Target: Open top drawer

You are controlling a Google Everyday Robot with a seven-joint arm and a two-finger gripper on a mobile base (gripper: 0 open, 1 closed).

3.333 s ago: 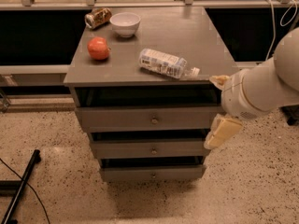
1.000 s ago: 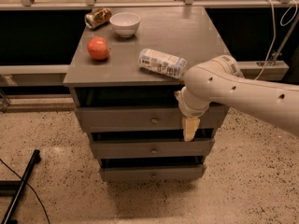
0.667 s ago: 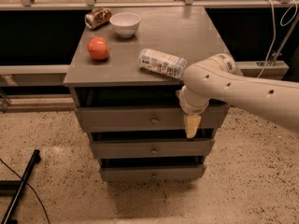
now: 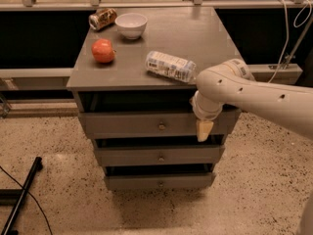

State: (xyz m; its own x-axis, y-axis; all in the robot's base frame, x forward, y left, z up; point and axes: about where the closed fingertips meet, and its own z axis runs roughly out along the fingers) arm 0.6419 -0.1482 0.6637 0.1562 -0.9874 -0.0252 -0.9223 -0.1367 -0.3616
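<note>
The top drawer (image 4: 122, 124) is the widest grey front of the three, right under the cabinet top, with a small round brass knob (image 4: 161, 126) at its centre. A dark gap shows above its front. My gripper (image 4: 204, 130) hangs from the white arm (image 4: 244, 89), which comes in from the right. It sits in front of the right part of the top drawer's front, to the right of the knob and about level with it. It holds nothing that I can see.
On the grey cabinet top (image 4: 210, 38) lie a plastic bottle (image 4: 170, 66), a red apple (image 4: 103, 51), a white bowl (image 4: 131, 24) and a tipped can (image 4: 102, 18). The middle drawer (image 4: 127, 156) and bottom drawer (image 4: 132, 182) are below. A black pole (image 4: 22, 199) lies on the floor at left.
The arm swung in from the right to the front of the top drawer. Over the last second the gripper crept slightly right and up. The drawers have not moved.
</note>
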